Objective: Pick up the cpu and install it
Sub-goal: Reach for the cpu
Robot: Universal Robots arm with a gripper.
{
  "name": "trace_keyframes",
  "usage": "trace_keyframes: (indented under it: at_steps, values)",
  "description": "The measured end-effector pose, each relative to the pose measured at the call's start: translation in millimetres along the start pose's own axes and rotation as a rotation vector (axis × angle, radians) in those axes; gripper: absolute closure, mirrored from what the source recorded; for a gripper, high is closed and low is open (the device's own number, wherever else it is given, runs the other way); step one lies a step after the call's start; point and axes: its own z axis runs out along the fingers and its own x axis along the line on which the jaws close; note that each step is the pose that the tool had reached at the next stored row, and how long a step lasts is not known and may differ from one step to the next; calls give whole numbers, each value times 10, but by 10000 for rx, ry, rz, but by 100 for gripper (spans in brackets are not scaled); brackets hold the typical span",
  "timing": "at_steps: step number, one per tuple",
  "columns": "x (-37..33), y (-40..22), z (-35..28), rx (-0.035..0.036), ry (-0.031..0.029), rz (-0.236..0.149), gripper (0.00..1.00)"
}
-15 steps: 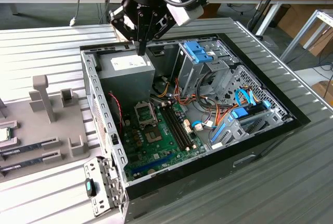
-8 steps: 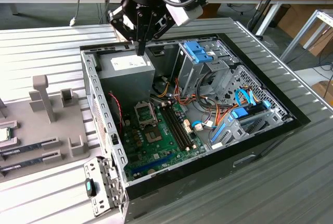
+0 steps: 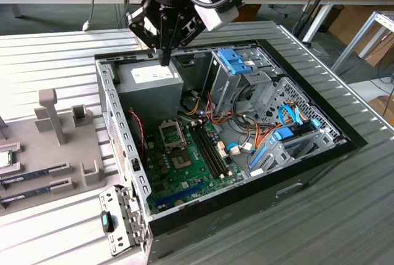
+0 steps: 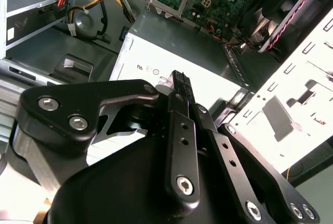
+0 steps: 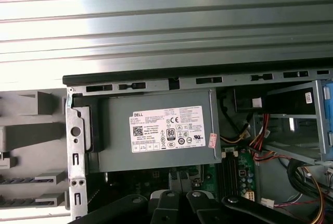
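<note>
Gripper (image 4: 180, 78): black links sit close to the lens in the second wrist view; fingers (image 3: 165, 54) are pressed together with nothing between them.
Below the fingers: grey power supply (image 3: 151, 83), white label up, just under the tips, inside the open case (image 3: 258, 206).
Cpu (image 3: 4, 158): well apart from the fingers, toward the exterior view's left, outside the case on the tray (image 3: 28, 132).
Cpu pose: flat, metal top up; square, so no long axis; cut by the picture's edge, facing unclear.
Cpu look: silver-grey top.
Count: one cpu, one gripper, one power supply, one case, at least two memory sticks (image 3: 34, 173) near the cpu.
</note>
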Motion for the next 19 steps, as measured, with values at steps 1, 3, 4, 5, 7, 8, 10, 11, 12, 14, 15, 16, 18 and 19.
trace_keyframes:
  at_steps: [1, 3, 4, 5, 7, 8, 10, 11, 12, 14, 15, 16, 18, 19]
  values:
    - [2, 0, 0, 0, 1, 0, 89]
    - [5, 0, 0, 0, 0, 0, 89]
    - [7, 0, 0, 0, 0, 0, 89]
    - [10, -1, 0, 0, 0, 0, 89]
    - [17, -1, -1, 0, 0, 0, 89]
    - [20, -1, -1, 0, 0, 0, 89]
    - [26, -2, -1, 1, 0, 0, 89]
    - [29, -2, -1, 0, 0, 0, 89]
    - [31, -2, -1, 0, 0, 0, 89]
    - [39, -3, -1, 0, 0, 0, 89]
    - [43, -3, -1, 0, 0, 0, 89]
    - [45, -3, -1, 0, 0, 0, 89]
    - [50, -4, -1, 0, 0, 0, 89]
    - [52, -4, -2, 0, 0, 0, 89]
